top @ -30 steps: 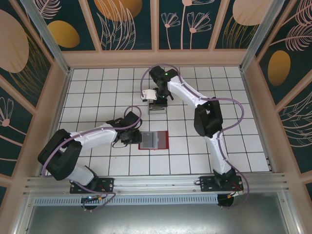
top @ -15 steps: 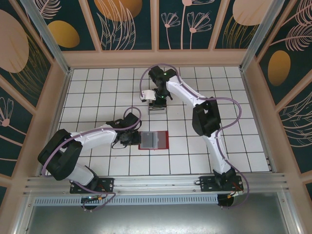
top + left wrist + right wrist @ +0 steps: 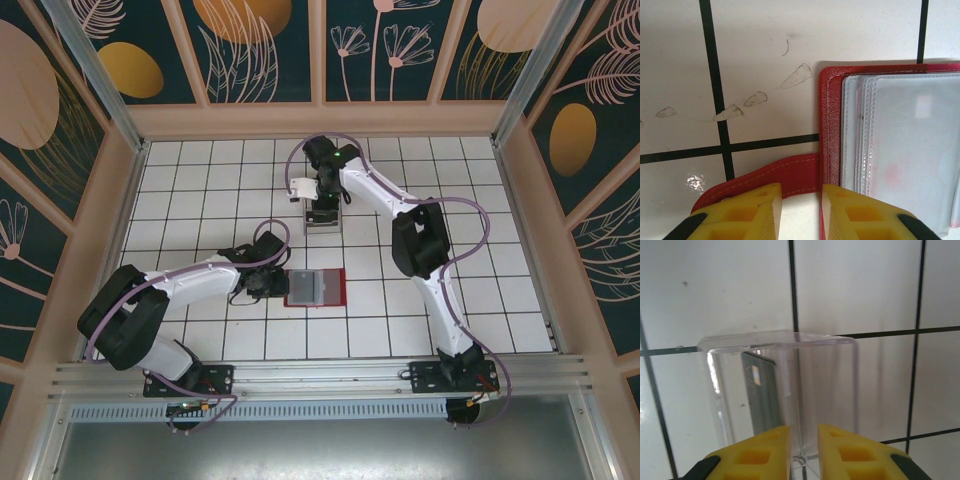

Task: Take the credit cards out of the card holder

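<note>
Overhead first: we note the card holder (image 3: 315, 287) lying open and flat on the tiled table (image 3: 480, 300), a little left of centre and towards the near edge, red border around a grey inside. The left gripper (image 3: 278, 283) sits low at the holder's left edge. Farther back, the right gripper (image 3: 322, 207) hangs over a clear box (image 3: 322, 224) that stands well apart from the holder. Next, the left wrist view: the left gripper (image 3: 800, 195) points down at a tilt, its yellow fingers (image 3: 752, 212) a narrow gap apart with bare tile showing between them, so we log it as slightly open and clamping nothing. A red tab (image 3: 790, 172) curves from under the left finger across to the card holder (image 3: 830, 115), whose red left border lies just beside the right finger. Stacked clear sleeves (image 3: 910, 150) fill the holder's inside, frosted and pale; whether cards lie in them we cannot tell. Last, the right wrist view: the right gripper (image 3: 804, 437) hovers at the near side of the clear box (image 3: 830, 385), jaws a little parted and carrying no card. A clear wall edge runs down into that gap; we cannot tell whether the pads touch it. One dark grey credit card (image 3: 762, 395) leans on edge inside the box, in its left half.
</note>
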`<state>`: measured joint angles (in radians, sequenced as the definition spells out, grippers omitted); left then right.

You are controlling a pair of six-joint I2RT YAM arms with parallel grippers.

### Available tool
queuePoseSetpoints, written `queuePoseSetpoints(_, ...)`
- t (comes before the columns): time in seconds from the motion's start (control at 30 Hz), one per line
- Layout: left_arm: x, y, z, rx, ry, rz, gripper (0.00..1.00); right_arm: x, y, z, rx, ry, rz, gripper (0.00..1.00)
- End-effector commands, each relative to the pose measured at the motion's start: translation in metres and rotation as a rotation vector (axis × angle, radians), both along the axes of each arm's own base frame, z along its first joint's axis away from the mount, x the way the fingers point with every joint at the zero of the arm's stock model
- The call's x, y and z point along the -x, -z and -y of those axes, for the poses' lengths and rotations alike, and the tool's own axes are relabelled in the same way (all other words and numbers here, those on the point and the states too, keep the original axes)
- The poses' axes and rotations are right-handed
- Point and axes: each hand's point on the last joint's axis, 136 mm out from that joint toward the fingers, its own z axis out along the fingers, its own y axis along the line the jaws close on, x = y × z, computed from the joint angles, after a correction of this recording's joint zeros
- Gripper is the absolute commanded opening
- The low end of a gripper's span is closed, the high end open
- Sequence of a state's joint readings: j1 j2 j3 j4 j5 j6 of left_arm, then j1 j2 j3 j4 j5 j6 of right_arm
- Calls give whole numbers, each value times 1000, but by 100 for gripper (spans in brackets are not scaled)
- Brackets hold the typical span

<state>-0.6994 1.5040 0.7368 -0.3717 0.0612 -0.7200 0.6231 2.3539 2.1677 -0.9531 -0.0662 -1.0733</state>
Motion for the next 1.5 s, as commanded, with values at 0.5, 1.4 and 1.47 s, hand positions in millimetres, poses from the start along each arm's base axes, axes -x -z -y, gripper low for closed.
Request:
queuePoseSetpoints(0.5, -29, -33, -2, -15, -54, 144, 29, -15, -86, 2, -358, 340, 225, 24)
queuePoseSetpoints(1.4, -65, -46, 2, 7, -84, 249, 29, 137, -38, -13, -721, 1094, -284, 17)
queuePoseSetpoints(1.47, -69, -47, 1, 33, -93, 245, 28, 143, -38, -11, -729, 1140, -319, 18)
